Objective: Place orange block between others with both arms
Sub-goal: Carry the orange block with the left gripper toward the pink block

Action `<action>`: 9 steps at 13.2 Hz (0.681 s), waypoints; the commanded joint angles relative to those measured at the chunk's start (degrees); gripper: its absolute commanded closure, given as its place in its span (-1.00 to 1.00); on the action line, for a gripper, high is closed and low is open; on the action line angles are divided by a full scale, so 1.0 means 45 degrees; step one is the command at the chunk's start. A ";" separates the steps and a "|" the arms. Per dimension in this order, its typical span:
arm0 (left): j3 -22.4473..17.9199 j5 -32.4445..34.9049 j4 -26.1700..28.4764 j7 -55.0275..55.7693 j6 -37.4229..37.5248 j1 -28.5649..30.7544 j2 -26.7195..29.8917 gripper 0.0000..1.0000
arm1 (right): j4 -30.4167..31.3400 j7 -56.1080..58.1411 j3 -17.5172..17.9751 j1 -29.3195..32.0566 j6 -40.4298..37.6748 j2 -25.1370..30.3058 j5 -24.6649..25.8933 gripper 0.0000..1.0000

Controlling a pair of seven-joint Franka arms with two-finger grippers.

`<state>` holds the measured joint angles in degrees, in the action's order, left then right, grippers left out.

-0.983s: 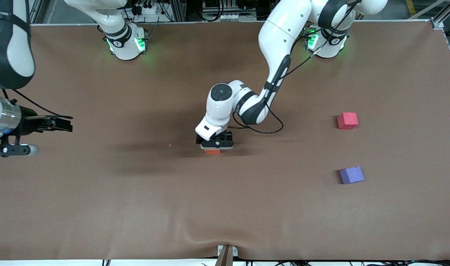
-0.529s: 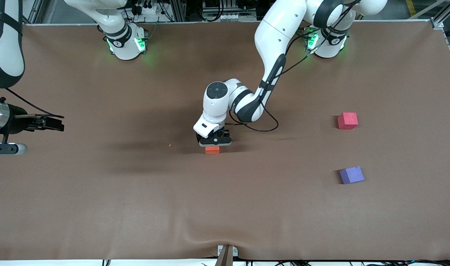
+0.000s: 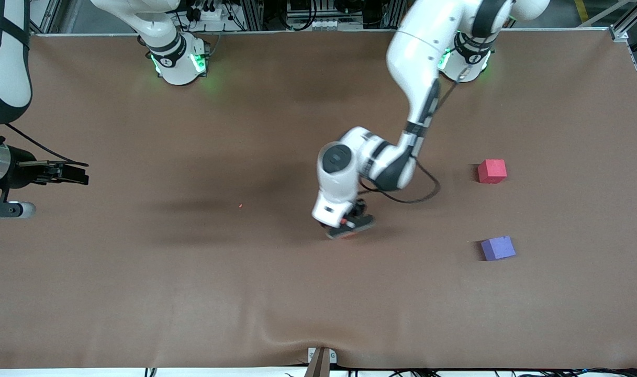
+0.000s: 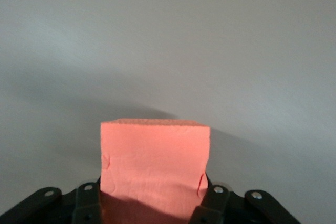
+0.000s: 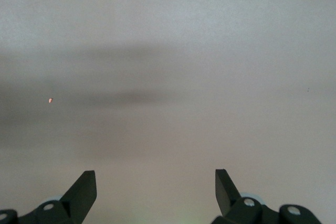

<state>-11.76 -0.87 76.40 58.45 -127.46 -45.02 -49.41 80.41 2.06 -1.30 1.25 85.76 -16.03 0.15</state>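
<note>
My left gripper (image 3: 348, 229) is shut on the orange block (image 4: 155, 156) and holds it just above the brown table (image 3: 192, 288), near the middle. In the front view only a sliver of the orange block (image 3: 348, 235) shows under the hand. The others lie toward the left arm's end: a pinkish-red cube (image 3: 492, 170), and a purple cube (image 3: 498, 247) nearer to the front camera. My right gripper (image 3: 80, 174) waits open over the right arm's end of the table. In its wrist view the right gripper (image 5: 155, 182) holds nothing.
A tiny orange crumb (image 3: 240, 206) lies on the cloth toward the right arm's side of the middle, and the same crumb (image 5: 50, 100) shows in the right wrist view. A metal bracket (image 3: 321, 358) sits at the table's front edge.
My left gripper has shut on the orange block, raised it off the cloth and carried it toward the two cubes. The right gripper has drawn back slightly toward its end.
</note>
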 commanded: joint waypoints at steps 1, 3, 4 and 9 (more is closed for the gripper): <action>0.0113 0.0754 0.1786 -0.0214 0.0239 0.0919 0.1230 1.00 | 0.0315 0.0149 0.0075 0.0014 -0.0053 0.0340 0.0181 -1.00; 0.0132 0.1032 0.2899 -0.1263 0.0239 0.1641 0.2069 1.00 | 0.0315 0.0149 0.0075 0.0014 -0.0053 0.0340 0.0181 -1.00; 0.0152 0.1033 0.3621 -0.2198 0.0220 0.1973 0.2615 1.00 | 0.0315 0.0168 0.0075 0.0014 -0.0053 0.0340 0.0181 -1.00; 0.0171 0.1033 0.6515 -0.5912 -0.0034 0.3496 0.4416 1.00 | 0.0315 0.0168 0.0075 0.0014 -0.0053 0.0320 0.0181 -1.00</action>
<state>-11.76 2.40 99.74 35.78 -126.60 -31.85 -34.09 80.55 2.08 -1.24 1.23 85.70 -16.03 0.15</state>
